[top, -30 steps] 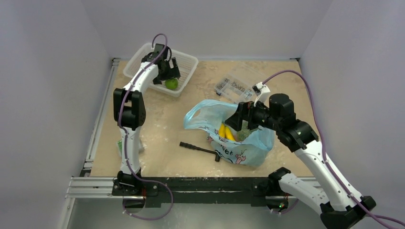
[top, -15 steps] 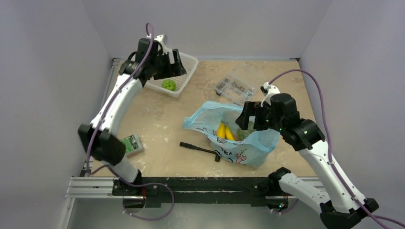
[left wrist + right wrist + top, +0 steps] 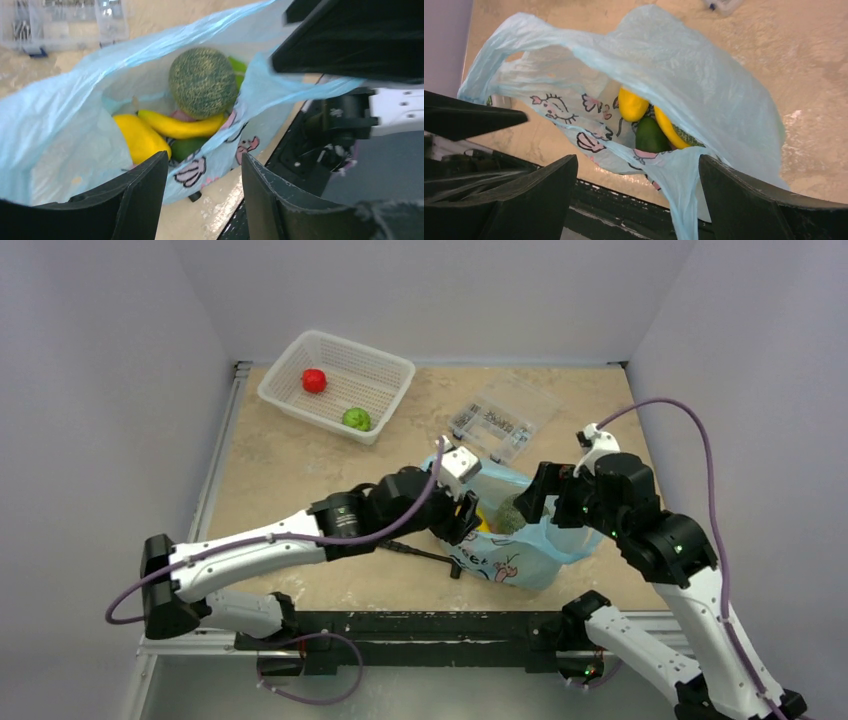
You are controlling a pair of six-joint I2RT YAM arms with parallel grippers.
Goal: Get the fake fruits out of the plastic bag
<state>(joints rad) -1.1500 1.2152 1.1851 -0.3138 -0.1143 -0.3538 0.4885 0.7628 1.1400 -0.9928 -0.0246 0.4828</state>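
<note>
Hovering over one plastic bag [image 3: 520, 560] with one banana [image 3: 180, 127], one melon [image 3: 202, 82]: left fingers [image 3: 140, 200], right fingers [image 3: 534, 195], both spread.

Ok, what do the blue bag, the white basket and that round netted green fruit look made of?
The blue bag looks like thin plastic film: translucent, crinkled, softly shiny. The white basket seems rigid moulded plastic, with regular mesh holes and a smooth rim. The round green fruit is likely plastic or foam, matte with a netted melon texture; I can't tell which.
</note>
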